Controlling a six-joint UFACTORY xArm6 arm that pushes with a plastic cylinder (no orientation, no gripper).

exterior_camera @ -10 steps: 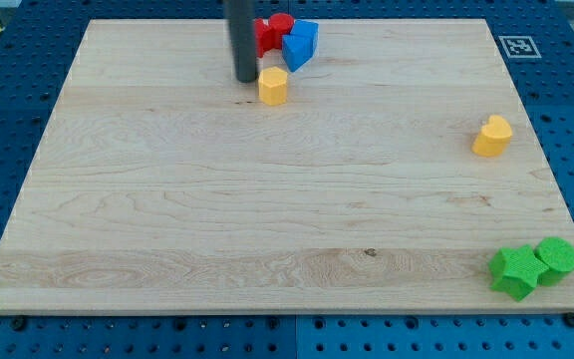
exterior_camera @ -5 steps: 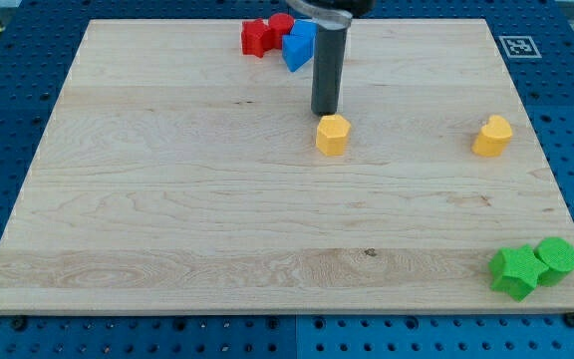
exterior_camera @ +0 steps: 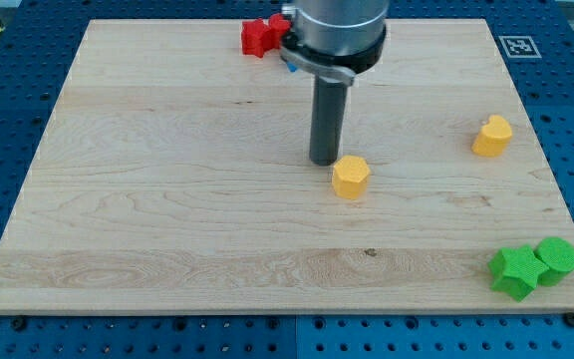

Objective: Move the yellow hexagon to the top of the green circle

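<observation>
The yellow hexagon [exterior_camera: 350, 177] lies near the middle of the wooden board [exterior_camera: 167, 199]. My tip [exterior_camera: 324, 162] rests on the board just to its upper left, touching or nearly touching it. The green circle [exterior_camera: 557, 256] sits at the board's bottom right corner, far to the lower right of the hexagon. A green star-shaped block [exterior_camera: 515, 272] lies against the circle's left side.
A yellow heart-like block [exterior_camera: 492, 135] sits at the right side. A red block [exterior_camera: 258, 37] lies at the top edge. A blue block [exterior_camera: 289, 52] is mostly hidden behind the arm.
The tip has pushed the yellow hexagon from the top of the board, beside the red and blue blocks, down and to the right toward the middle. The other blocks have not moved.
</observation>
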